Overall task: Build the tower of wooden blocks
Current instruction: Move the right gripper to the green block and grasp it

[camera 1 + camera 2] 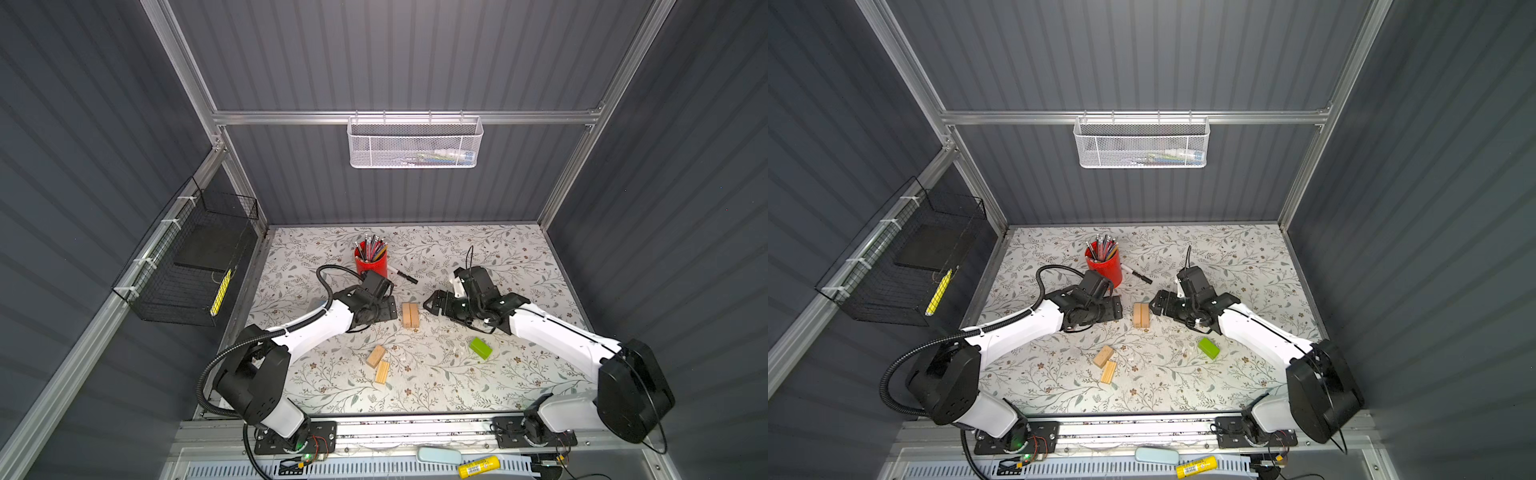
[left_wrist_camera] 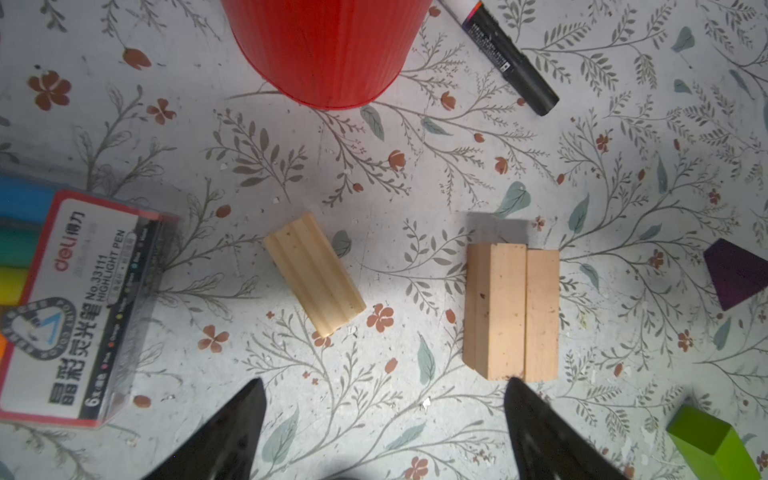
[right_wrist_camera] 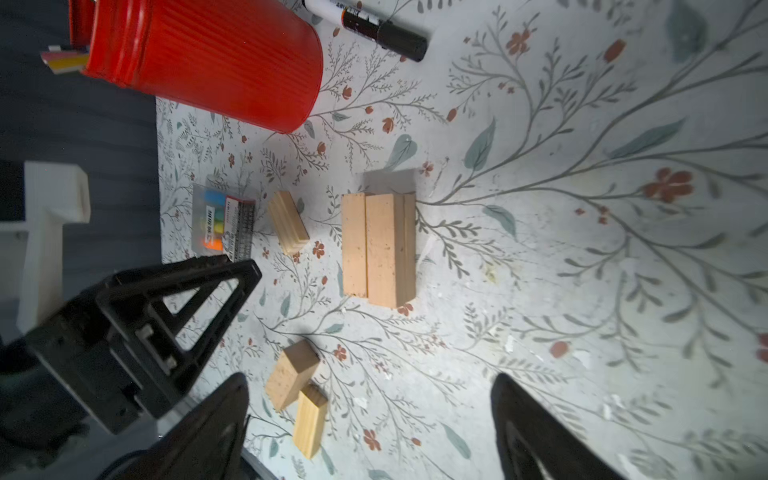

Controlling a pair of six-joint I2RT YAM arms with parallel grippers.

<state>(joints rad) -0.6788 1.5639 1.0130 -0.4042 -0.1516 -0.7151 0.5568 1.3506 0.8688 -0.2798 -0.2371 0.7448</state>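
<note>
1. The tower is under way. One pair of pale wood blocks [image 1: 410, 315] lies flat at mid-bench, side by side and touching, with a second layer stacked on it.
2. By my judgement these are left to place:
   - a grooved pale block [image 2: 314, 272], near the pair on its left-edge side;
   - two loose pale blocks [image 1: 376, 356], touching each other nearer the front edge;
   - the lime green block [image 1: 481, 348], toward the front right;
   - the purple block [image 2: 737, 274], on the pair's right-edge side and cut off by the border of the left wrist view.
3. The left gripper [image 2: 386, 386] has its jaws spread wide with nothing between them. It sits just beside the pair, on the left.
4. The right gripper [image 3: 370, 378] is equally wide apart and empty, just right of the pair.
5. The highlighter pack [image 2: 79, 307], toward the left edge, reads "deli", "No.33111" and "HIGHLIGHT PEN", plus Chinese characters.
6. The black marker [image 2: 503, 58] beside the red pencil cup [image 1: 370, 259] carries print too small to read.
</note>
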